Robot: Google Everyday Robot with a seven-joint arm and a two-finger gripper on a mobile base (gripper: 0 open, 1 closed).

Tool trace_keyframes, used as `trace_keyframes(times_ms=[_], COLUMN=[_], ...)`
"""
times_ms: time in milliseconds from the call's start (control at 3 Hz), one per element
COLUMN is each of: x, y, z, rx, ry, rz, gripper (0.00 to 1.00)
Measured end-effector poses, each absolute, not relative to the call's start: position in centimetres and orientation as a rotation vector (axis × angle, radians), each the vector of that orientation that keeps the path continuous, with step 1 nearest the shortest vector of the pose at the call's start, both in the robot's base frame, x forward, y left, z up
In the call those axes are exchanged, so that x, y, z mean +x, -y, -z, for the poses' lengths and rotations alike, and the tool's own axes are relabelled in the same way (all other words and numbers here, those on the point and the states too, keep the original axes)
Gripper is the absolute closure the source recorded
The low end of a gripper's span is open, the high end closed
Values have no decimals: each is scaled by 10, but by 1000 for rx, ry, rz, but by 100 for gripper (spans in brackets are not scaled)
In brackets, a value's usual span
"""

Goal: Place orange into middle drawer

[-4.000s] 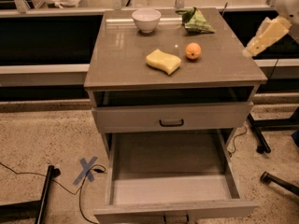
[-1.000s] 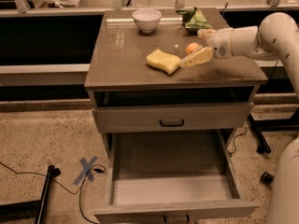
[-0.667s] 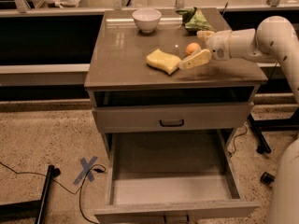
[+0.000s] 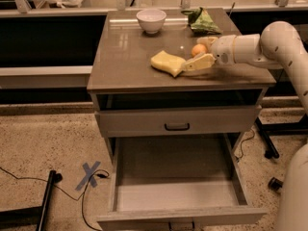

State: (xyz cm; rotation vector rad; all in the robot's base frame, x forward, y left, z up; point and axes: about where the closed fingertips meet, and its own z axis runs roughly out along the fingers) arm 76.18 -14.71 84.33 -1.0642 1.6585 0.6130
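The orange (image 4: 198, 50) sits on the cabinet top (image 4: 130, 61), right of the yellow sponge (image 4: 167, 63). My gripper (image 4: 202, 52) reaches in from the right at tabletop level, with one finger in front of the orange and one behind it, so the orange lies between the open fingers. The near finger's tip touches or almost touches the sponge. The middle drawer (image 4: 178, 196) is pulled out below, wide and grey, with nothing lying in it. The upper drawer front (image 4: 177, 121) with a black handle is closed.
A white bowl (image 4: 151, 20) stands at the back of the top. A green bag (image 4: 202, 20) lies at the back right. Blue tape cross (image 4: 91, 175) and black cables lie on the floor at the left. A dark stand leg (image 4: 265, 141) is at the right.
My arm came in from the right and reached the orange. Over the last second the gripper edged a little further left around the orange, toward the sponge.
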Motion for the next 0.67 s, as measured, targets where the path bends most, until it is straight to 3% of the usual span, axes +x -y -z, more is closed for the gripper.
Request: trace_keyframes(times_ms=[667], x=[762], y=[153], z=[-846], rx=[-1017], ry=[-1630], rz=[-646], gripper=[65])
